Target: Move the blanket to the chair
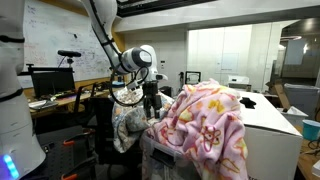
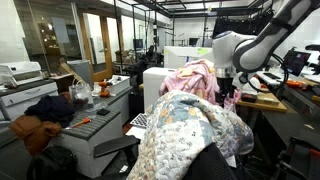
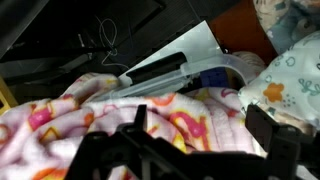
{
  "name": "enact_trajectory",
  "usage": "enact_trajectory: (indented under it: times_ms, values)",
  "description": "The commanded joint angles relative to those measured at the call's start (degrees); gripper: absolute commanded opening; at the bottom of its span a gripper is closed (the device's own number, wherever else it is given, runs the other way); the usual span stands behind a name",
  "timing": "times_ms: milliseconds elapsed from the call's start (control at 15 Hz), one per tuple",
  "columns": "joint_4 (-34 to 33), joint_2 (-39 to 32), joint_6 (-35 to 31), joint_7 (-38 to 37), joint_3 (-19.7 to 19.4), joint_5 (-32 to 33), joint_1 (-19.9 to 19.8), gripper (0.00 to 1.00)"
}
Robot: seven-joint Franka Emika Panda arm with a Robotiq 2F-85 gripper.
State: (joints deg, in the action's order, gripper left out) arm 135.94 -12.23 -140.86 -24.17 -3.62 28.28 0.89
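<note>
Currently, gripper (image 1: 150, 100) jaws stand spread, gripping nothing. Blanket (image 1: 128, 125) drapes over chair (image 2: 215, 168), at 7 o'clock from gripper. Pink fleece (image 1: 205, 115) lies at 4 o'clock.

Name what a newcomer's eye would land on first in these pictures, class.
The pink fleece blanket with yellow flowers, heaped mid-scene, grabs attention first. Beside it the quilted patchwork blanket hangs over the black office chair, filling the foreground in an exterior view. The white robot arm reaches in above them, its gripper open.
</note>
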Motion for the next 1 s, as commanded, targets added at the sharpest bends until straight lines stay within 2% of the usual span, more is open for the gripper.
enact_trajectory:
  times_ms: [0, 133, 400, 667, 933]
  values:
    - [-0.91, -5.07, -2.30, -1.79, -0.98, -0.66, 1.66, 1.00]
    - [-0.88, -6.68, -2.94, 1.27, 0.37, -5.24, 1.81, 1.00]
    - [0.11, -6.34, -3.35, 12.74, 6.38, -17.20, 2.06, 1.00]
    - [-0.68, -5.47, -1.78, 23.49, 12.26, -26.25, 2.19, 1.00]
    - [-1.78, -4.75, 0.87, 35.34, 17.18, -36.01, 0.70, 1.00]
